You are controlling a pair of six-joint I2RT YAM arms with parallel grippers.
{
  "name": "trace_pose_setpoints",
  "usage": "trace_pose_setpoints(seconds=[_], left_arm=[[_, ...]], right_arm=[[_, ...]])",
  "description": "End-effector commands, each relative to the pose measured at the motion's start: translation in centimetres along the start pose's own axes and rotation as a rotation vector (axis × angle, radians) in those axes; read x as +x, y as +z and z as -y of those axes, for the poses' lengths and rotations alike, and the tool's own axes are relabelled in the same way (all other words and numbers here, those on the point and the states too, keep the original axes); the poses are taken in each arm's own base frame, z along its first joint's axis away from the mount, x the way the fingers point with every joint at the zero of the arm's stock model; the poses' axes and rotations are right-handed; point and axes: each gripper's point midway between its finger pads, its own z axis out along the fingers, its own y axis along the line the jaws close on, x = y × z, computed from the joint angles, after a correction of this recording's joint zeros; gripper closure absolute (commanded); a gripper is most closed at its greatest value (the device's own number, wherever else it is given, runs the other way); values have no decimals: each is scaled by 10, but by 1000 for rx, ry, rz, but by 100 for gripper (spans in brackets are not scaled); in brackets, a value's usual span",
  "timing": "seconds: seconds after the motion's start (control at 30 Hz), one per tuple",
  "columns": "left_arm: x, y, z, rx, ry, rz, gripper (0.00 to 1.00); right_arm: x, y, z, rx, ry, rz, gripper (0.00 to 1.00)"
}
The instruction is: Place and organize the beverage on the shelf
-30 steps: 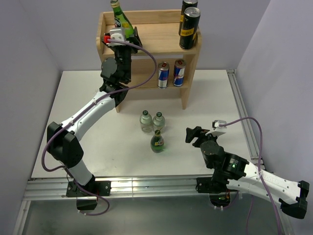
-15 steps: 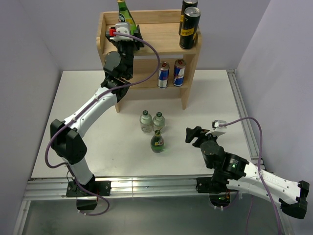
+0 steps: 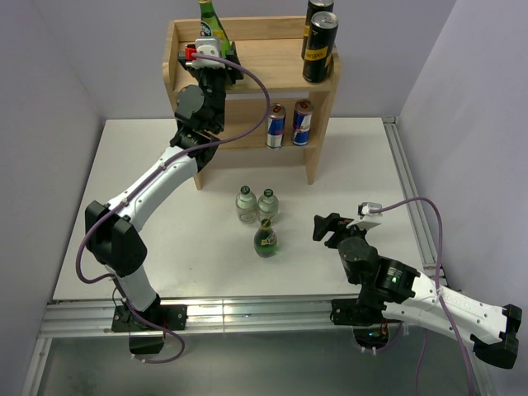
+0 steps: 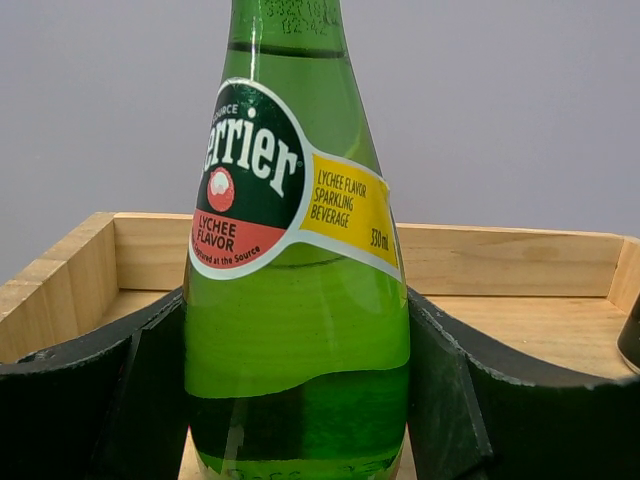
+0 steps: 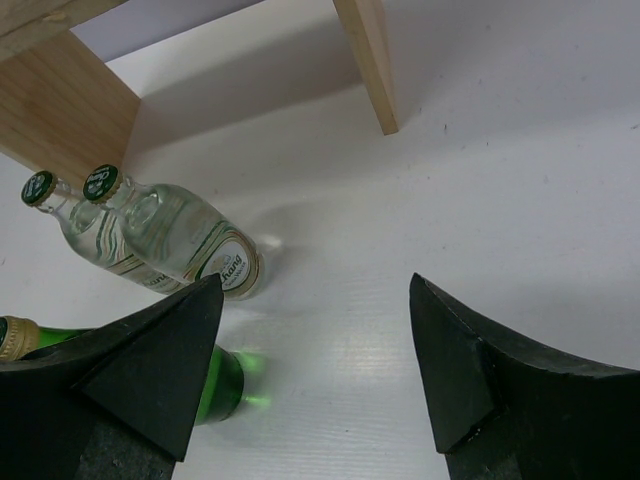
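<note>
The light-wood shelf stands at the back of the table. My left gripper reaches over the left of its top tier and is shut on a green Perrier bottle. In the left wrist view the bottle is upright, with a black finger pressed against each side of it and the shelf rim behind. Its base is hidden. My right gripper hovers low at the front right, open and holding nothing.
Two black cans stand on the top tier at the right, and two Red Bull cans on the lower tier. Two clear bottles and a green bottle stand mid-table, left of my right gripper.
My left gripper has carried the green bottle a little to the right and further over the top tier, then held still. The right arm has not moved.
</note>
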Motion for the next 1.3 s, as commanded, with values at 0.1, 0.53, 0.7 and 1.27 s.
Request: trace_pose_setpoints(seconds=[0.1,0.53,0.7,1.27], left_arm=[[158,-36,-11,-17,199,-402,33],[171,-43,-7,-3,205,-429,18],[172,-43,-9,-12,206,-429,18],[125,-51,-21,-39,163,-380,1]], right_arm=[[-2,1,1,7,17,22,18],[-3,1,2,8,21,25,18],[-3,1,1,5,22,24,18],[-3,1,1,7,22,24,18]])
